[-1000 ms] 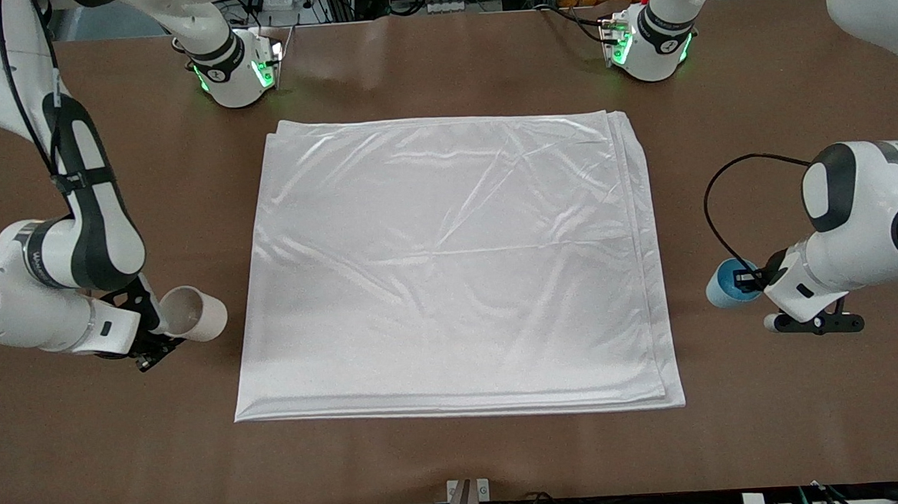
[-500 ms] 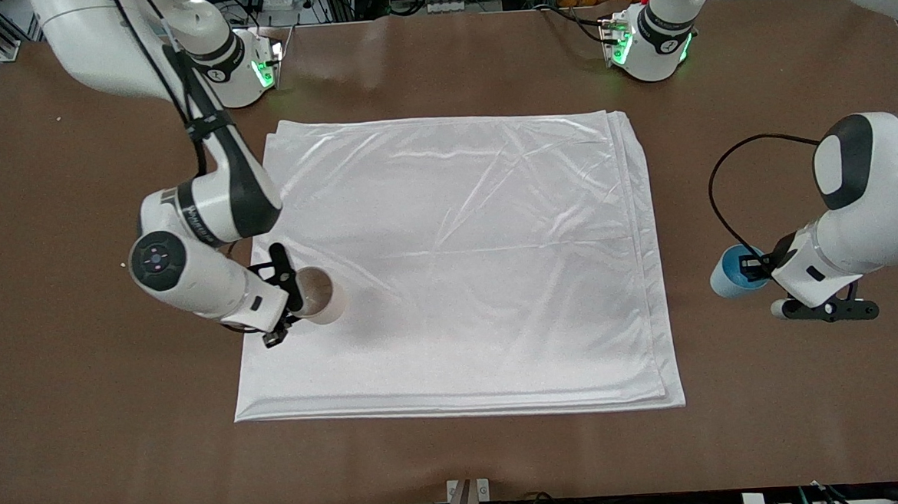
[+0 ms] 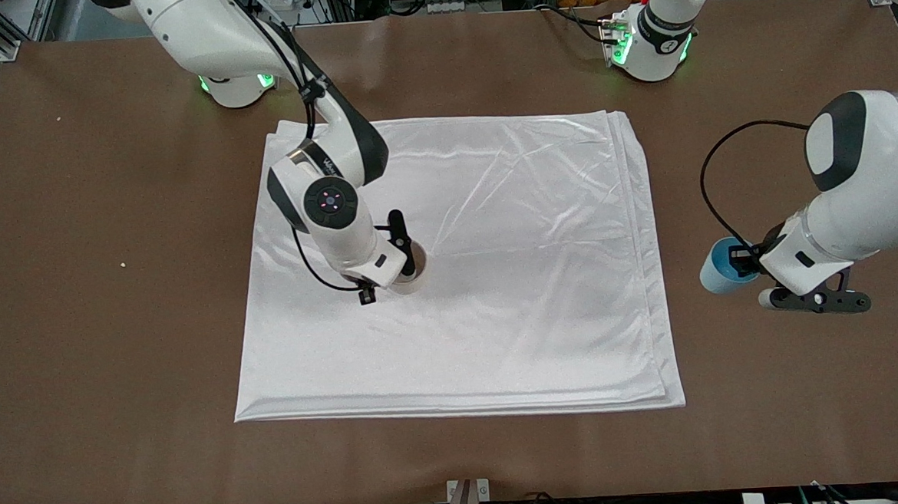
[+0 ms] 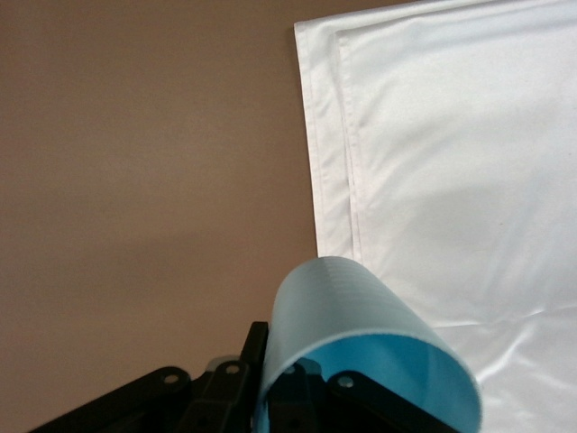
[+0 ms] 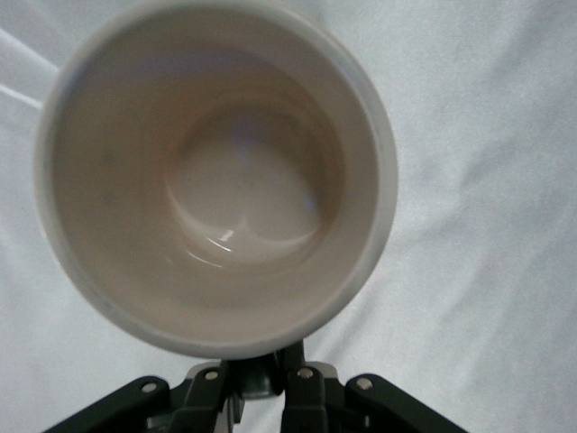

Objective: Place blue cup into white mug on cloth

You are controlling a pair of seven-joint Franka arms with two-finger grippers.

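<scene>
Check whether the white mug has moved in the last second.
Yes. The right gripper has carried the white mug from over the bare table at the right arm's end to over the middle of the cloth.

The right arm reaches from the frame's upper left toward centre, its tool (image 3: 405,268) clamped on the white mug (image 3: 413,273). At the right edge, the left arm's tool (image 3: 741,261) grips the blue cup (image 3: 715,266).

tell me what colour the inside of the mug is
Off-white, the white mug's inside shows best in the right wrist view.
</scene>
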